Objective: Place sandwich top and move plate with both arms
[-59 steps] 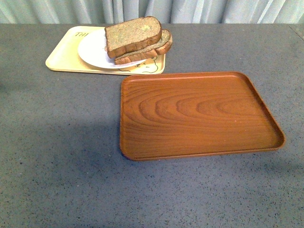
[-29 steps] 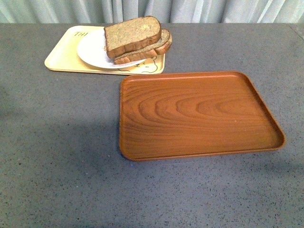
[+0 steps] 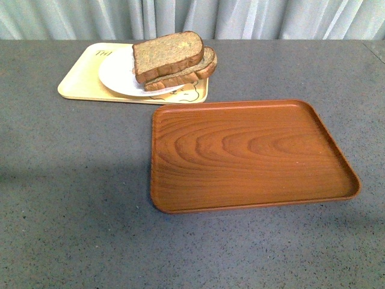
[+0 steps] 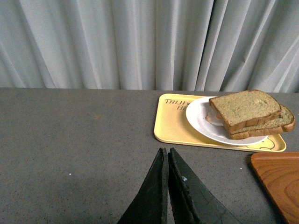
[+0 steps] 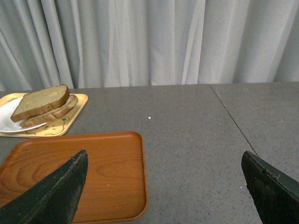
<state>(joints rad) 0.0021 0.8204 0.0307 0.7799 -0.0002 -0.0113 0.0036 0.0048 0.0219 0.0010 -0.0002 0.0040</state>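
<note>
The sandwich top [image 3: 167, 54], a thick brown wholemeal slice with a pale speckled face and dark crust, lies on the second bread slice [image 3: 191, 71], slightly askew so that the lower slice's crust juts out on the robot's right. In the left wrist view a pale filling shows between the two at one end; what it is cannot be told. The stack sits on the right part of the white plate [image 3: 117, 75], whose bare left half is in plain sight. The plate rests on the yellow tray [image 3: 81, 81], which carries dark lettering at its far edge and a printed drawing at its near right corner, partly covered by the plate.

Just in front of that tray, to the right, lies the brown wood-grain tray [image 3: 246, 153]; nothing is on it. The two trays are near each other, with a narrow strip of desk [image 3: 72, 192] between them. Pale grey curtains [image 3: 240, 18] hang behind the far edge of the grey speckled desk.

The left end effector [image 4: 166, 186] has its dark fingers pressed nearly together, holding nothing, above bare desk well short of the yellow tray. The right end effector [image 5: 163, 186] is spread wide, one finger [image 5: 56, 196] over the wood-grain tray and the other over bare desk, nothing between them.
</note>
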